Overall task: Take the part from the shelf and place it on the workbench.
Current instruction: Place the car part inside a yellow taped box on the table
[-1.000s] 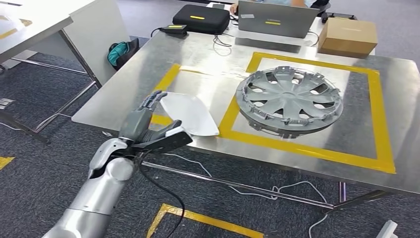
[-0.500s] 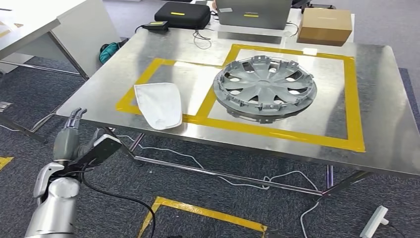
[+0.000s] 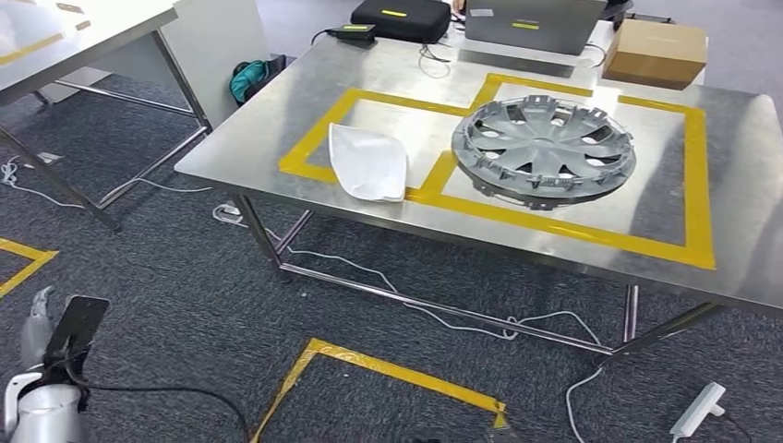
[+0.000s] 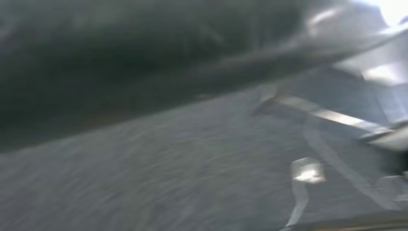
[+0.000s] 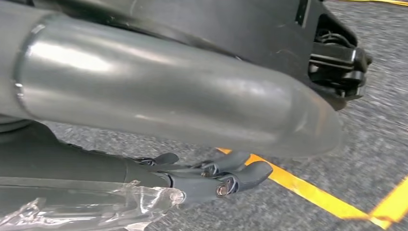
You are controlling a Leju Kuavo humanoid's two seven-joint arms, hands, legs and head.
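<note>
Two parts lie on the steel workbench [image 3: 277, 138].
Beside the ribbed grey hubcap [image 3: 543, 150], touching yellow tape [image 3: 563, 231], sits the smooth white part [image 3: 369, 161]. Left hand [image 3: 37, 323] hangs low, grasp unclear; right hand [image 5: 211, 178] empty, dark fingers loosely apart.

You are looking at grey carpet [image 3: 185, 277] with yellow floor tape [image 3: 388, 369]; a steel table [image 3: 277, 138] is standing ahead, cables [image 3: 443, 314] trailing beneath it.
</note>
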